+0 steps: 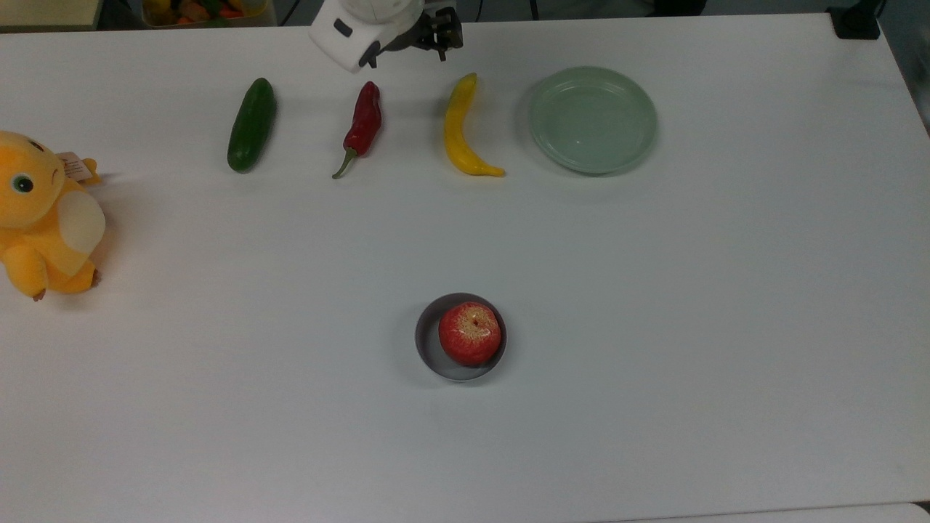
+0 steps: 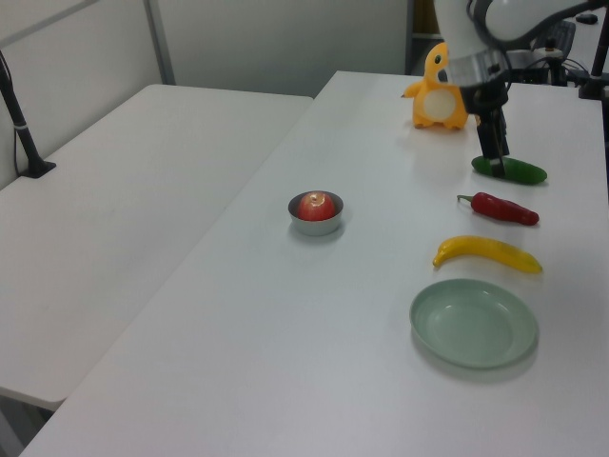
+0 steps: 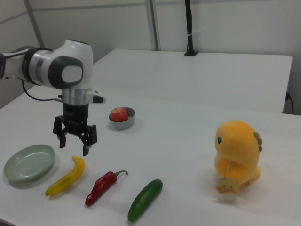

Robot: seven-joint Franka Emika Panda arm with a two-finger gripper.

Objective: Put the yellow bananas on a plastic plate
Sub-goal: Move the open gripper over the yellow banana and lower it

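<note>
The yellow banana (image 3: 66, 176) lies flat on the white table (image 1: 654, 327), free of any grip, with the hand (image 3: 74, 143) hanging in the air above its upper end in the right view, fingers (image 3: 86, 145) spread and pinching nothing. In the top view the hand (image 1: 407, 52) sits near the table's far edge, just beyond the tips of the banana (image 1: 460, 131) and the red chili pepper (image 1: 362, 126) and roughly between them. The pale green plastic plate (image 1: 592, 119) lies just beside the banana on the top view's right, not touching it (its dish holds nothing). On the top view's left of the chili is the dark green cucumber (image 1: 251, 124), so the four lie in a row. Well apart, nearer the table's middle, a grey bowl (image 1: 429, 349) holds a red apple (image 1: 470, 333), and a yellow plush toy (image 1: 43, 218) sits at the top view's left edge.
</note>
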